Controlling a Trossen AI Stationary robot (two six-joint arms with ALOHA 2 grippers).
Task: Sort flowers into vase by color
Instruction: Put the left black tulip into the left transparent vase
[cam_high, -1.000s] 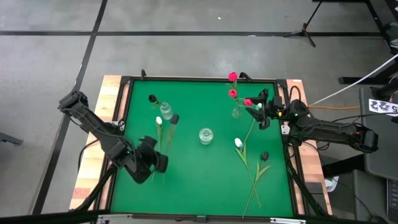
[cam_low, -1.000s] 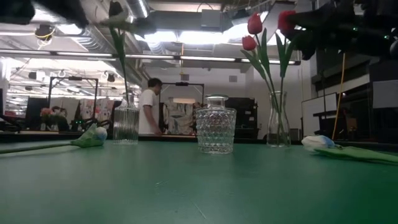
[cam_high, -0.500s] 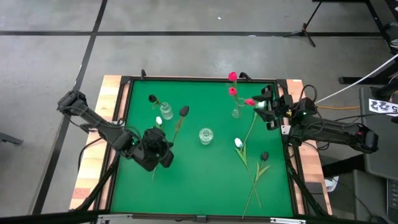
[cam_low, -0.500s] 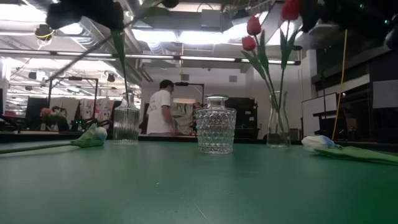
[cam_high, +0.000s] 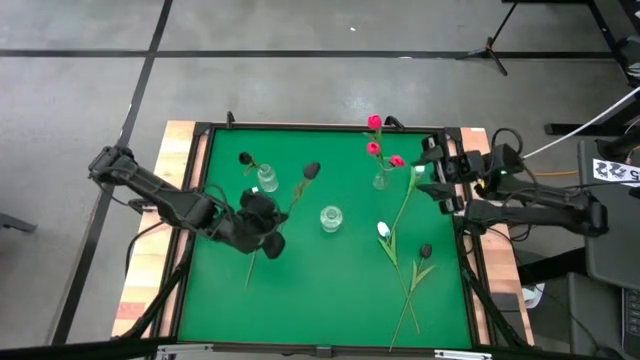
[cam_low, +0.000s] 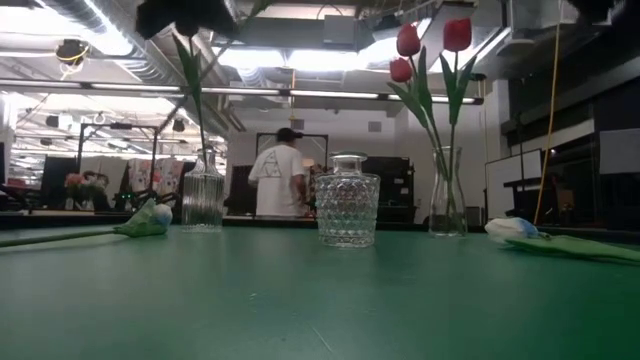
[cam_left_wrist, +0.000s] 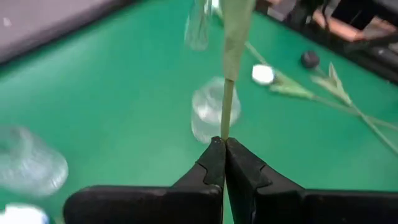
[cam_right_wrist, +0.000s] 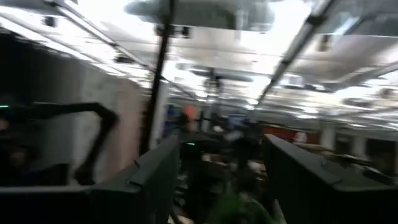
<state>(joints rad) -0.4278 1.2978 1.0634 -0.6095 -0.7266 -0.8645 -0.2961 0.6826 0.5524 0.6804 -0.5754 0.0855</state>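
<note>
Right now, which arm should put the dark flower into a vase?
Left. The left gripper is already shut on the dark flower stem, near the vase holding another dark one. The right gripper is moving, part open, high over the right edge.

table top (cam_high: 330, 270): green cloth-like covering, matt, smooth
table edge (cam_high: 180, 160): pale wood, bare, with a dark frame inside it
middle vase (cam_low: 347, 200): clear glass, cut in a knobbly diamond pattern, shiny
left vase (cam_low: 203, 198): clear glass with upright ribs, glossy
tall vase (cam_low: 447, 192): thin clear glass, smooth, glossy
flower stem (cam_left_wrist: 227, 112): dull green, plastic-looking, matt
red flower heads (cam_low: 457, 33): soft, cloth-like, slight sheen
left gripper (cam_left_wrist: 223, 163): black plastic-looking fingers, smooth, faint sheen
right gripper (cam_right_wrist: 219, 180): dark fingers, finish too blurred to tell
arms (cam_high: 160, 195): dark, matt
floor (cam_high: 300, 80): grey concrete, dull, lightly scuffed
</note>
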